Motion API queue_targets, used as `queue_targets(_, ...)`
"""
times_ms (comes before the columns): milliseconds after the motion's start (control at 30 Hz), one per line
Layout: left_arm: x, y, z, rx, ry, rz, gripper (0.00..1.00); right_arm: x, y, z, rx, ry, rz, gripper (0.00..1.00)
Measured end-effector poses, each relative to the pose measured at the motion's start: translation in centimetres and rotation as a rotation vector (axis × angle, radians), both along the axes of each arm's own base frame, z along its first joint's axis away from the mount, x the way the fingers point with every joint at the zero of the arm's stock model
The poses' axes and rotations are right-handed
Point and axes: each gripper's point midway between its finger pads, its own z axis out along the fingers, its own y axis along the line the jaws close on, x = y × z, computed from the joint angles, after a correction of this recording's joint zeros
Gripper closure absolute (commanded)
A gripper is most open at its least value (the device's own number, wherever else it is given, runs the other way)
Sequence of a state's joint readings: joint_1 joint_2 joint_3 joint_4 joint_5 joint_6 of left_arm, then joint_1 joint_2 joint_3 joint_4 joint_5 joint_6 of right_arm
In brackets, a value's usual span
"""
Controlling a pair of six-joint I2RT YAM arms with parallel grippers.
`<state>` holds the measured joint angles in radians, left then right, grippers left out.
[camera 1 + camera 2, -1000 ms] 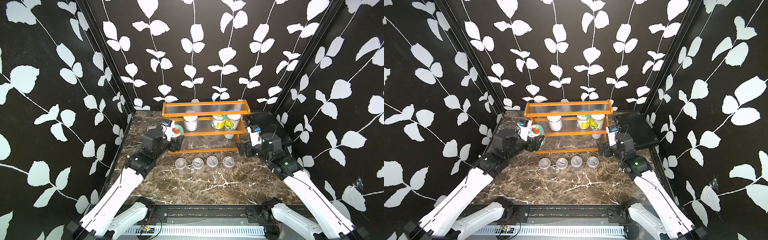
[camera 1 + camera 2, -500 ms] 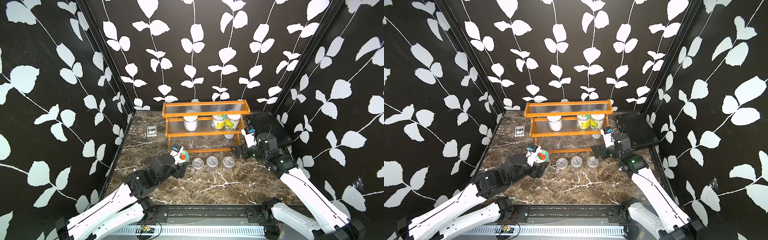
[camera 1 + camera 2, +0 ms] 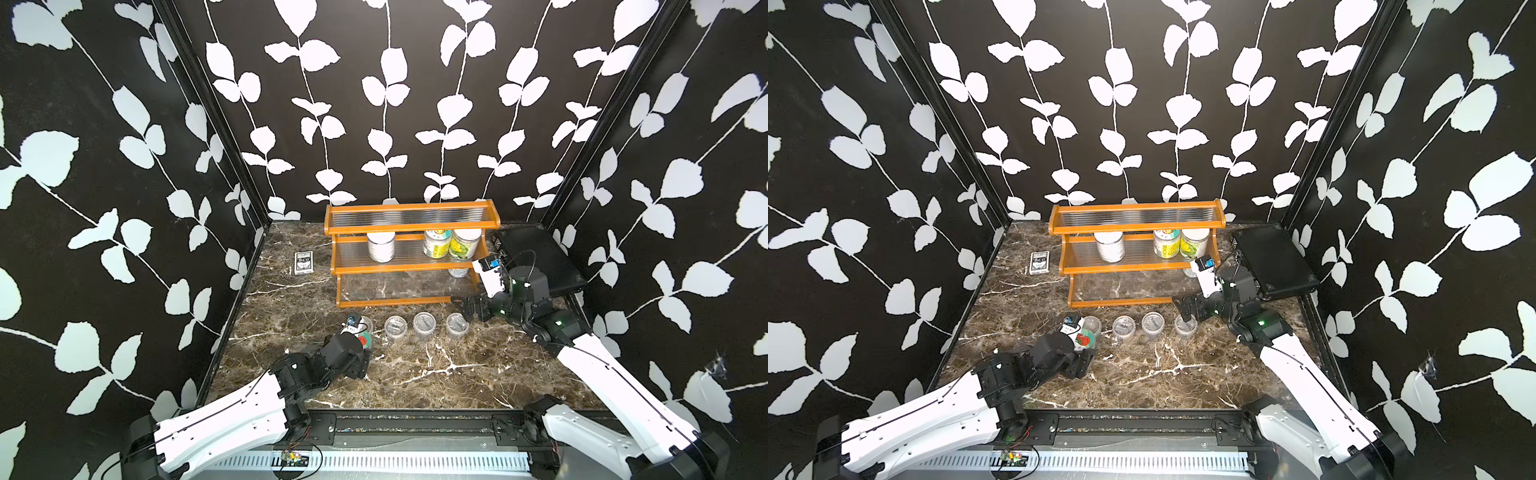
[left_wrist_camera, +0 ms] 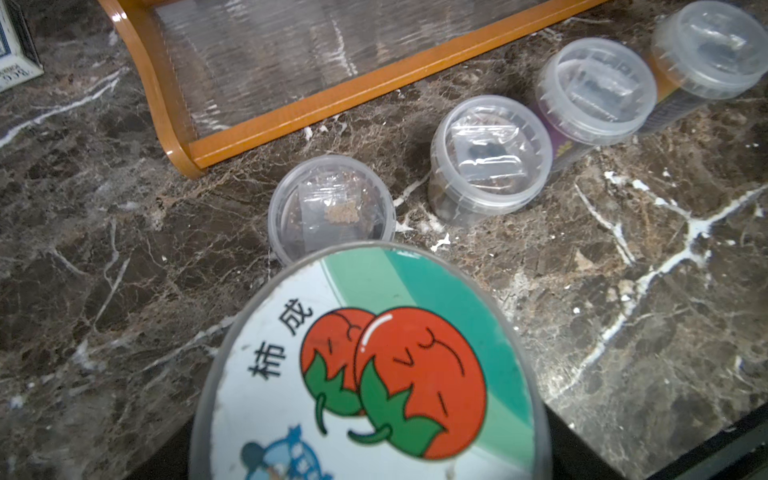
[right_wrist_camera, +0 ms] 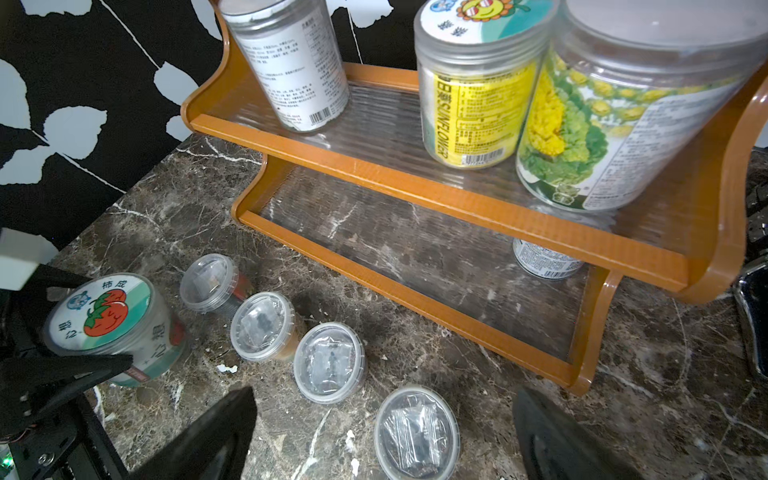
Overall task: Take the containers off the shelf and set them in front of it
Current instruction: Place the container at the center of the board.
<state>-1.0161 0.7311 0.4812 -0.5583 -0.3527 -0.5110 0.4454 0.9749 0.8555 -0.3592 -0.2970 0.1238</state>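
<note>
Setting down looks like your step: on the brown marble table [image 3: 436, 382], before the orange wooden stepped shelf [image 3: 411, 228] at 12 o'clock, your left gripper [image 3: 362, 342] is clamped on the clear tomato-lidded jar [image 4: 374, 374], low at 9 o'clock. Seat it, then release. Three clear labelled jars [image 5: 478, 95] stand on the middle tier, a tin can [image 5: 544, 262] below at 3. Your right gripper [image 3: 465, 308], jaws apart, hovers beside four small clear lidded cups [image 3: 424, 324]; don't clip them.

I've got a polished marble-look table [image 3: 415, 374], brown and veined. The shelf [image 3: 411, 227] gleams: glossy orange-brown wood frame, ribbed clear plastic tiers. Cups [image 5: 329, 362] are clear plastic, lids faintly cloudy. Tomato-lid jar [image 4: 374, 365]: smooth printed top.
</note>
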Motion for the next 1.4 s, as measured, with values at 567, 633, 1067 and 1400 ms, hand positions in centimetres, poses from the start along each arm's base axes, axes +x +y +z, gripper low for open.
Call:
queue_targets(567,0.3,-0.6,-2.9,-0.050,0.003,0.030,0.13,-0.1,0.7,-0.6,-0.034,-0.009,0.043,0.00)
queue_targets(633,0.0,-0.2,-2.8,-0.045,0.007,0.028,0.10,-0.1,0.8,-0.6,-0.038,-0.013,0.047,0.00)
queue_targets(1067,-1.5,1.1,-3.1,-0.014,0.054,0.004,0.06,-0.4,0.9,-0.5,-0.055,-0.019,0.082,0.00)
queue_targets(1400,-0.2,0.2,0.1,0.011,-0.009,-0.020,0.01,-0.4,1.0,-0.3,-0.059,-0.026,0.085,0.00)
